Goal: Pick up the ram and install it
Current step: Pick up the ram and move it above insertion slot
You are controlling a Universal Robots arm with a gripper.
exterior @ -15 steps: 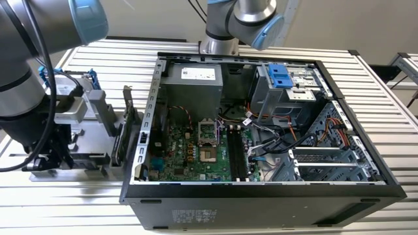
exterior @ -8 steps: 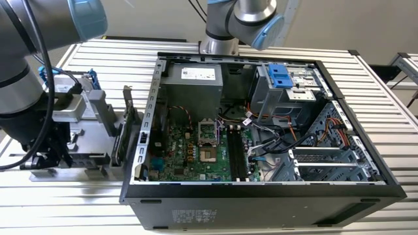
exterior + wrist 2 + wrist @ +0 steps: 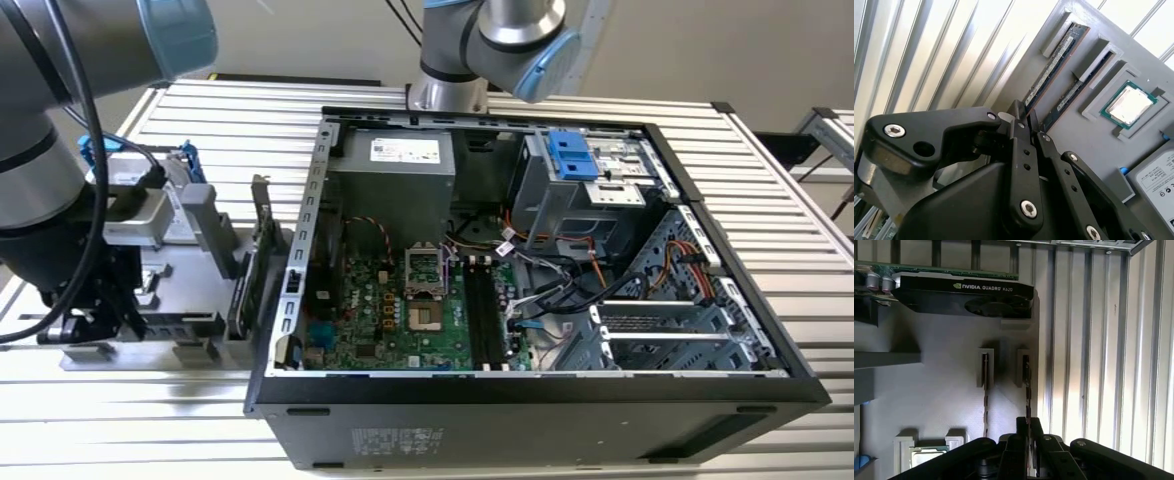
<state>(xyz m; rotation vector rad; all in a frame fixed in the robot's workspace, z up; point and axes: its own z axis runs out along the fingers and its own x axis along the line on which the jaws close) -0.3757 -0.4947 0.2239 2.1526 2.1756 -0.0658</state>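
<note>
in both wrist views the gripper [image 3: 1026, 117] [image 3: 1029, 422] is down on the grey parts holder [image 3: 1094, 145], its jaws drawn narrow and closed on one end of the ram [image 3: 1054, 62] [image 3: 1027, 385], which stands on edge in its slot in the holder

this ram is the stick nearest the holder's edge, just beside the slatted metal table [image 3: 929, 60]. a second ram stick [image 3: 1081, 80] stands in the parallel slot beside it, apart from the fingers. past that second stick a square silver processor chip [image 3: 1129, 104] lies flat in its own recess

in the first wrist view a black graphics card [image 3: 961, 295] sits across the far end of the holder, beyond both sticks

in the exterior view the holder sits at nine o'clock from the open computer case [image 3: 534, 410], with the arm [image 3: 40, 150] over it. inside the case the motherboard [image 3: 380, 310] lies toward seven o'clock, and its black memory slots [image 3: 487, 310] run along the board's three o'clock side
</note>
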